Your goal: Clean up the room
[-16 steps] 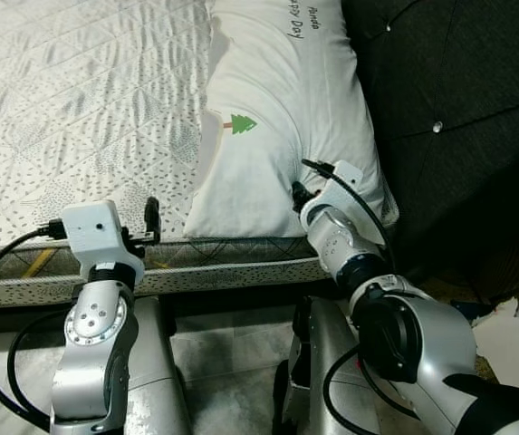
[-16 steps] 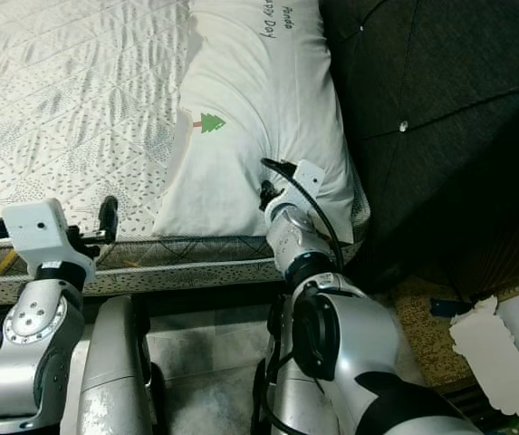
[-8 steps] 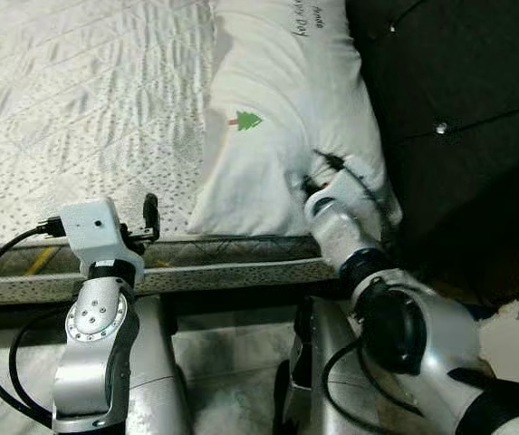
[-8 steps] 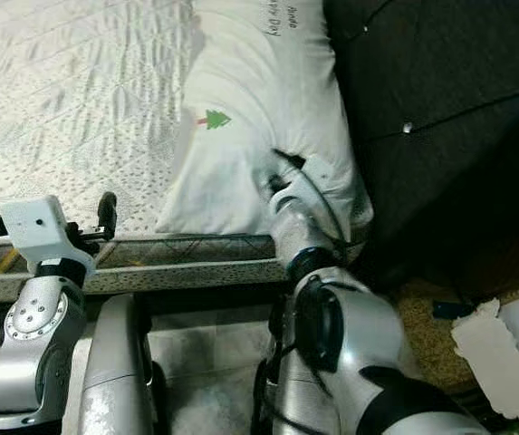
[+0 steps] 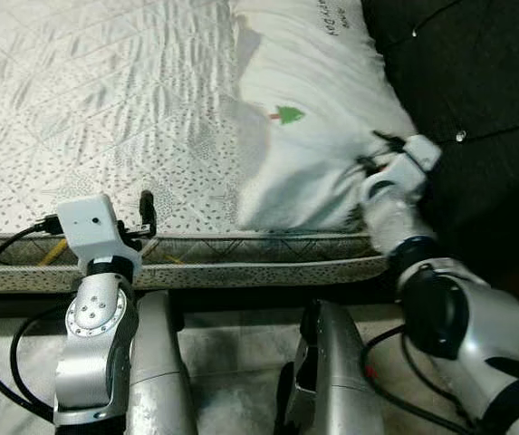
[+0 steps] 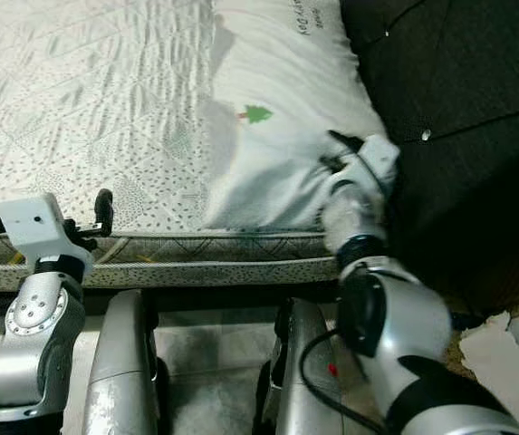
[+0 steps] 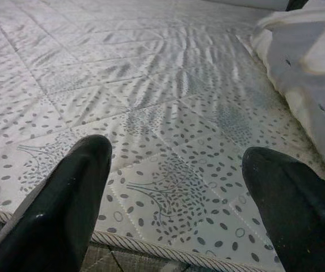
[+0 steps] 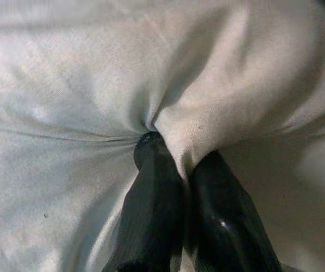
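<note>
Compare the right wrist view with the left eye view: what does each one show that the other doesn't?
Right wrist view alone: the right gripper with its black fingers shut on a pinched fold of fabric. Left eye view alone: the mattress, the dark headboard, the pillow's green tree print, and the left gripper over the mattress's near edge. Both share the white pillow and the right gripper at it.
</note>
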